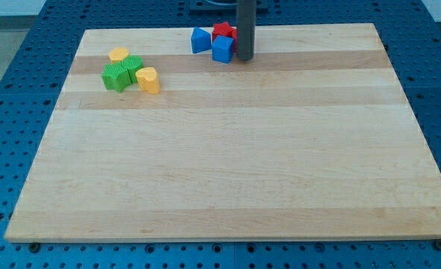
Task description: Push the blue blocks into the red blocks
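Two blue blocks sit near the view's top centre of the wooden board (228,149): a blue cube (222,49) and another blue block (199,40) to its left. A red star-shaped block (222,31) lies just behind them, close to both. A second red block (234,34) peeks out beside the rod. My tip (244,57) stands right next to the blue cube's right side, touching or nearly so.
At the view's upper left, two green blocks (121,73) lie clustered with two yellow blocks (118,54) (148,79). The board's top edge runs just behind the red blocks. Blue perforated table surrounds the board.
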You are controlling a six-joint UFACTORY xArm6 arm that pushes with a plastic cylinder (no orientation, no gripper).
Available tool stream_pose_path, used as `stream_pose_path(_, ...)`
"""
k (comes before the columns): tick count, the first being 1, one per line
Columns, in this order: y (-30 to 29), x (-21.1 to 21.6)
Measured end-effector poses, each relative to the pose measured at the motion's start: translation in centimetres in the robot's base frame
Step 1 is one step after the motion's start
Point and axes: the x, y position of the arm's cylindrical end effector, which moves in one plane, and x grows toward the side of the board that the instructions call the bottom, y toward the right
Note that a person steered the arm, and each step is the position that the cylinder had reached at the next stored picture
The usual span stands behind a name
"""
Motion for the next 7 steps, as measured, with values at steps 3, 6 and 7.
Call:
stream_pose_path(3, 12.5, -3.3)
stream_pose_path(6, -14.1, 1.4)
stream_pose_path(7, -19.5, 0.8)
